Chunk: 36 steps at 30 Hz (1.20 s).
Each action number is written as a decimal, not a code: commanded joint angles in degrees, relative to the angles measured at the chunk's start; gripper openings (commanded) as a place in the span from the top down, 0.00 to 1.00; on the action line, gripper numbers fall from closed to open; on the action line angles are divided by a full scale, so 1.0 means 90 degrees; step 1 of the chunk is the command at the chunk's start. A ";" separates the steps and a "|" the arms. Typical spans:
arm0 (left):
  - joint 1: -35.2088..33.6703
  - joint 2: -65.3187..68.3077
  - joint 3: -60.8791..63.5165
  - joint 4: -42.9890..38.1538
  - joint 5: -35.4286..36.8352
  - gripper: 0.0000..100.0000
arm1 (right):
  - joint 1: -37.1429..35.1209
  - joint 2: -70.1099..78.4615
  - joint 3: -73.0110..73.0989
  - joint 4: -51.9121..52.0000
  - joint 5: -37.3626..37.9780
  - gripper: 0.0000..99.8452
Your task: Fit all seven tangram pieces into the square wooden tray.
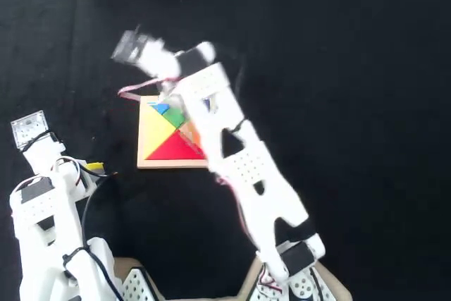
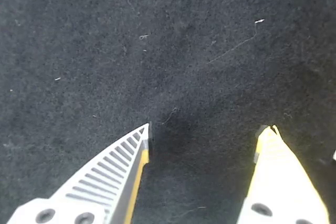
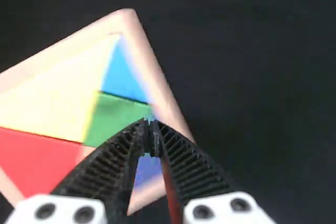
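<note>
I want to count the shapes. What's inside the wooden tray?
In the tray lie a yellow triangle, a red triangle, a blue triangle and a green piece. The right arm covers most of the rest.

Matt, lint-flecked black cloth [image 2: 157,51]; smooth, pale wooden tray [image 1: 173,164]

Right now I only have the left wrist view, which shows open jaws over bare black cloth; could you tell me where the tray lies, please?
Observer: The square wooden tray lies to the left arm's right, apart from it, beneath the right arm.
Operator: Thank you; does it hold any pieces?
Observer: Yes: a yellow triangle and a red triangle lie flat in it, with a green piece and a blue piece alongside.
Operator: And the right arm's jaws?
Observer: Shut, their tips above the green piece's corner.
</note>
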 commanded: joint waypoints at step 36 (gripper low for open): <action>0.1656 -0.6711 -0.0015 -0.0674 0.0195 0.68 | 0.3341 -1.6132 1.4618 -0.4737 -0.3116 0.99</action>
